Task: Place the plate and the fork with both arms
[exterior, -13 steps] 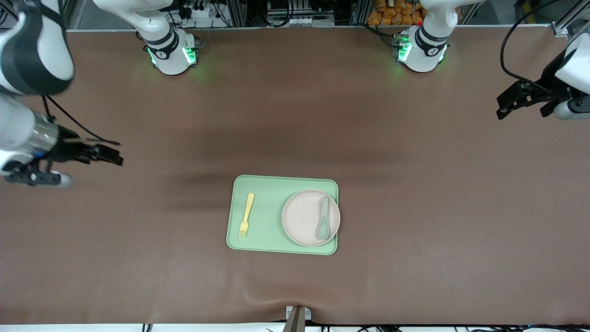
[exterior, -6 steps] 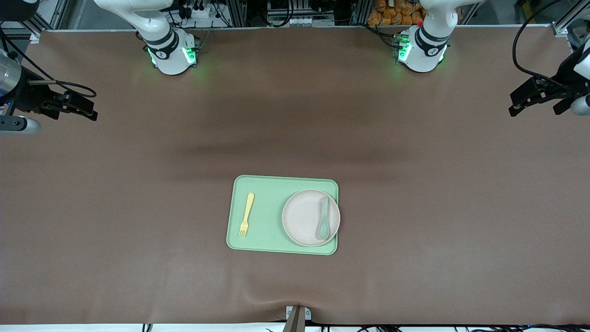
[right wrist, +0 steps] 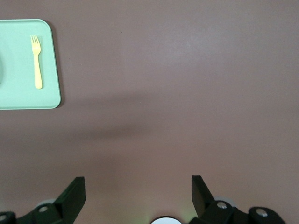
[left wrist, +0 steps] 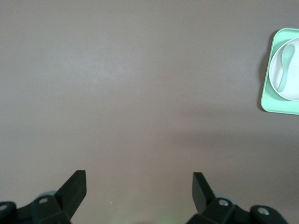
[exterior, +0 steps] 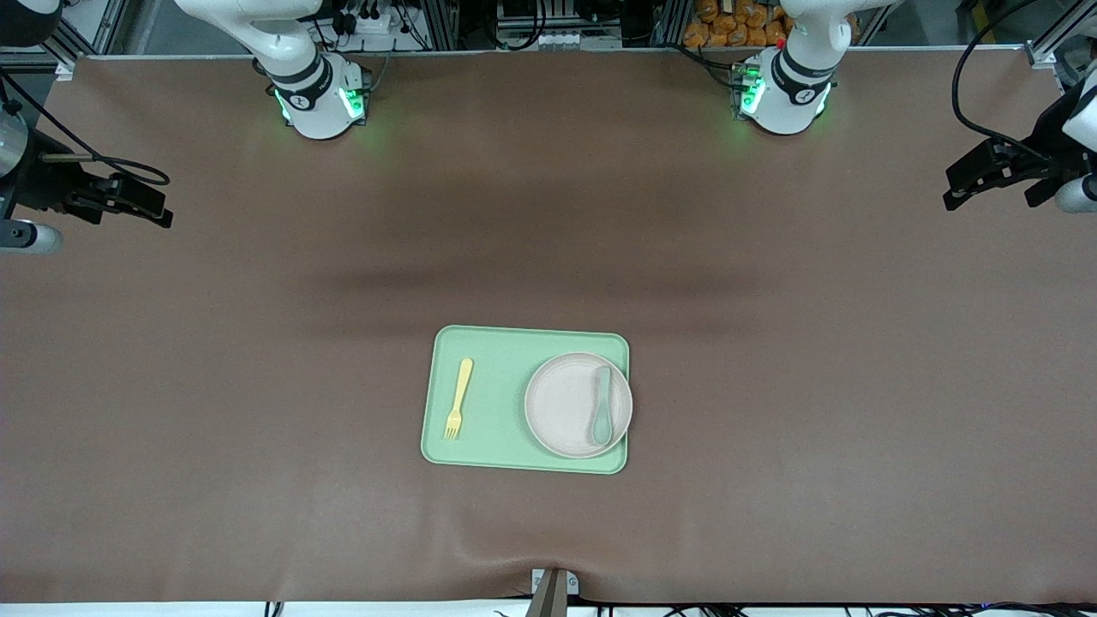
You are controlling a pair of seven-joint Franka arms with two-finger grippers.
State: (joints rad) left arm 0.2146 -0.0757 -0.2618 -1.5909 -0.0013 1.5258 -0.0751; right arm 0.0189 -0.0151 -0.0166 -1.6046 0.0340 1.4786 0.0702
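Note:
The off-white plate (exterior: 566, 404) sits on the light-green tray (exterior: 501, 398), at the tray's end toward the left arm, with a grey-green spoon (exterior: 601, 410) lying in it. The pale-yellow fork (exterior: 458, 399) lies on the tray's end toward the right arm. The plate also shows in the left wrist view (left wrist: 289, 70), the fork in the right wrist view (right wrist: 36, 61). My left gripper (exterior: 960, 190) is open and empty, up over the bare table at the left arm's end. My right gripper (exterior: 154, 207) is open and empty, up over the bare table at the right arm's end.
The brown mat (exterior: 771, 360) covers the whole table. The arm bases (exterior: 319, 98) stand along the table edge farthest from the front camera. A small metal bracket (exterior: 553, 587) sits at the edge nearest that camera.
The right gripper has swung away from the tray toward its end of the table and risen. The left gripper has drawn slightly outward. Plate, fork and spoon have not moved.

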